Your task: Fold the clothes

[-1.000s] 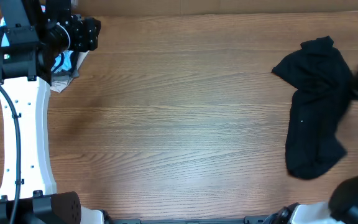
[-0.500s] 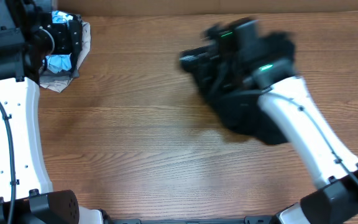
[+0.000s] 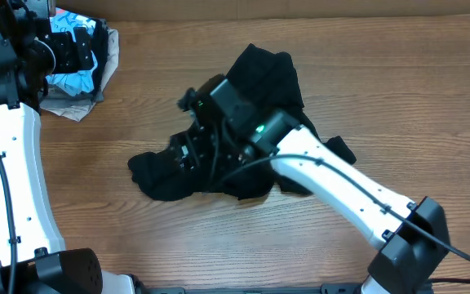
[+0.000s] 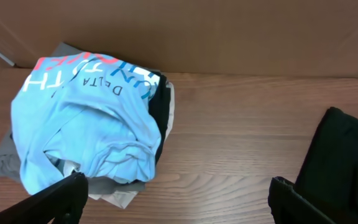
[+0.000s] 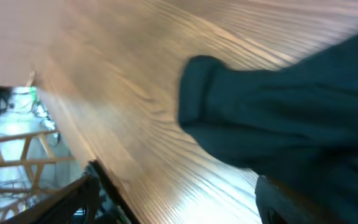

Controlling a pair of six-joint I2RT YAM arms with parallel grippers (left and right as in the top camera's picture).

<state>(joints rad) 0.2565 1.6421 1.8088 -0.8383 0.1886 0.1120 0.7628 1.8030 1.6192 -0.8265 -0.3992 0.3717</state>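
Note:
The clothes (image 3: 259, 77), a plain black garment, lie crumpled in the middle of the table, spreading from the back centre down to the left (image 3: 157, 175). My right gripper (image 3: 190, 151) hovers over the garment's left part. In the right wrist view its jaws (image 5: 179, 202) stand wide apart over bare wood, and the black cloth (image 5: 291, 106) lies just beyond them, close to the right finger. My left gripper (image 3: 76, 51) is at the far left back, open (image 4: 176, 199), with nothing between its fingers. The black garment's edge (image 4: 347, 162) shows to its right.
A pile of other clothes sits at the back left corner, with a light blue printed shirt (image 4: 86, 118) on top of grey and white pieces (image 3: 84, 102). A cardboard wall (image 4: 229, 31) runs along the table's back edge. The right arm (image 3: 341, 192) crosses the table's right front.
The right arm swept the black garment from the far right to the middle of the table, and its jaws went from shut to open, releasing it. The left gripper opened wider.

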